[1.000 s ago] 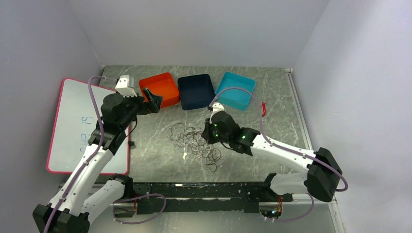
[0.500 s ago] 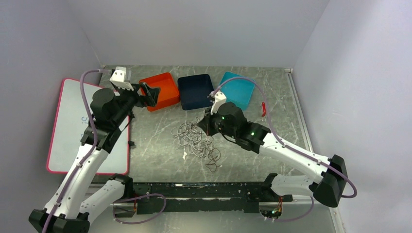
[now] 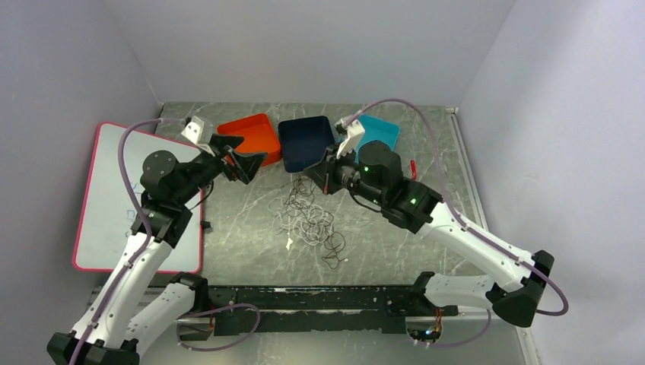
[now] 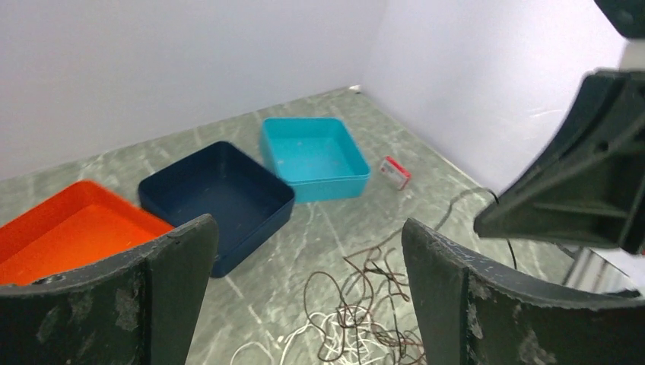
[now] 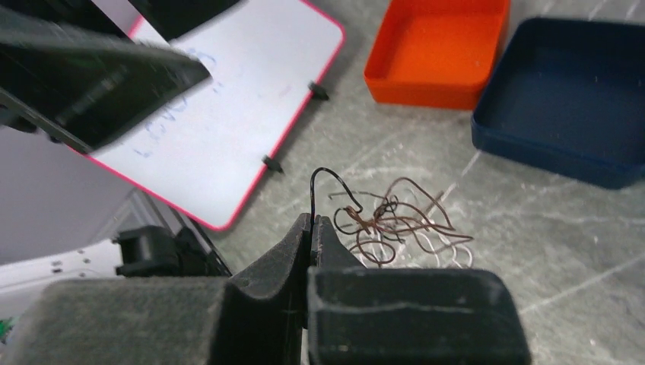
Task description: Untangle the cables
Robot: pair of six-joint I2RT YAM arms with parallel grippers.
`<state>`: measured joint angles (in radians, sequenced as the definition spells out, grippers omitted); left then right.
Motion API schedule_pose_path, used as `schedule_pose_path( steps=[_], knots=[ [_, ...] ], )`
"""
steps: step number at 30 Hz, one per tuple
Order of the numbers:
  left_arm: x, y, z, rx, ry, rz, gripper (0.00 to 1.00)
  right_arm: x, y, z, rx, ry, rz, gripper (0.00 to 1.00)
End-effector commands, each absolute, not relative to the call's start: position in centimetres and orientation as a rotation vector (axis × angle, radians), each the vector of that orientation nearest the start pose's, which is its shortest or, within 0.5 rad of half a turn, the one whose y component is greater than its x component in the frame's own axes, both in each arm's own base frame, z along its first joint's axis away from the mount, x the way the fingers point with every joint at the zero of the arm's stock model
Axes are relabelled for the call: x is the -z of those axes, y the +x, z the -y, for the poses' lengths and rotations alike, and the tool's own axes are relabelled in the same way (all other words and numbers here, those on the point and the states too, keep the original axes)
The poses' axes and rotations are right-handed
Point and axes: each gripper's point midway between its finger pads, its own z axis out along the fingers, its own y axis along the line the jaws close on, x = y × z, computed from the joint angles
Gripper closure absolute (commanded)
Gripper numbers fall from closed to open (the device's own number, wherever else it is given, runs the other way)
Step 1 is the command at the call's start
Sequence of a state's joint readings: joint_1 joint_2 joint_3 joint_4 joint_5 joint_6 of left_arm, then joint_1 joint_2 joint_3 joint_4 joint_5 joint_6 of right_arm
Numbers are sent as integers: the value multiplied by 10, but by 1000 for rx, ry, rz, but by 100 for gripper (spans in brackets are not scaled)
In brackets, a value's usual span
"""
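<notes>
A tangle of thin black, white and brownish-red cables (image 3: 308, 220) lies in curly loops on the marble table in front of the bins. It also shows in the left wrist view (image 4: 373, 319) and the right wrist view (image 5: 395, 220). My right gripper (image 3: 327, 176) is raised over the pile's far edge and shut on a black cable (image 5: 323, 182), whose loop sticks up from the closed fingertips. My left gripper (image 3: 247, 163) is open and empty, up in the air to the left of the pile, its fingers (image 4: 456, 296) wide apart.
An orange bin (image 3: 255, 137), a dark blue bin (image 3: 304, 144) and a teal bin (image 3: 376, 135) stand in a row at the back. A pink-rimmed whiteboard (image 3: 114, 198) lies on the left. A small red object (image 3: 413, 169) lies right of the teal bin.
My right gripper has risen and moved back toward the blue bin, pulling the black cable up from the pile. My left gripper has risen a little, staying open.
</notes>
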<state>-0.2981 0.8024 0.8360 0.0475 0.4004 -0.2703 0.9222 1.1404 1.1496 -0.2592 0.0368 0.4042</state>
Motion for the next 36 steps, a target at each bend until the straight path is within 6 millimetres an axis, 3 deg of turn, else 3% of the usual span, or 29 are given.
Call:
schedule_pose_path(
  steps=[1, 5, 12, 27, 36],
  knots=[
    [-374, 255, 192, 906, 494, -1358, 5, -365, 226, -321, -956, -450, -1759, 100],
    [-382, 244, 203, 978, 568, -1286, 5, -384, 228, -326, -985, -450, -1724, 100],
    [-392, 227, 216, 1093, 667, -1221, 5, -389, 231, -334, -1005, -450, -1733, 100],
    [-372, 218, 249, 1175, 674, -1254, 1, -391, 240, -345, -1028, -428, -1730, 100],
    [-365, 227, 271, 1183, 712, -1242, 1, -393, 236, -352, -1091, -444, -1726, 100]
  ],
)
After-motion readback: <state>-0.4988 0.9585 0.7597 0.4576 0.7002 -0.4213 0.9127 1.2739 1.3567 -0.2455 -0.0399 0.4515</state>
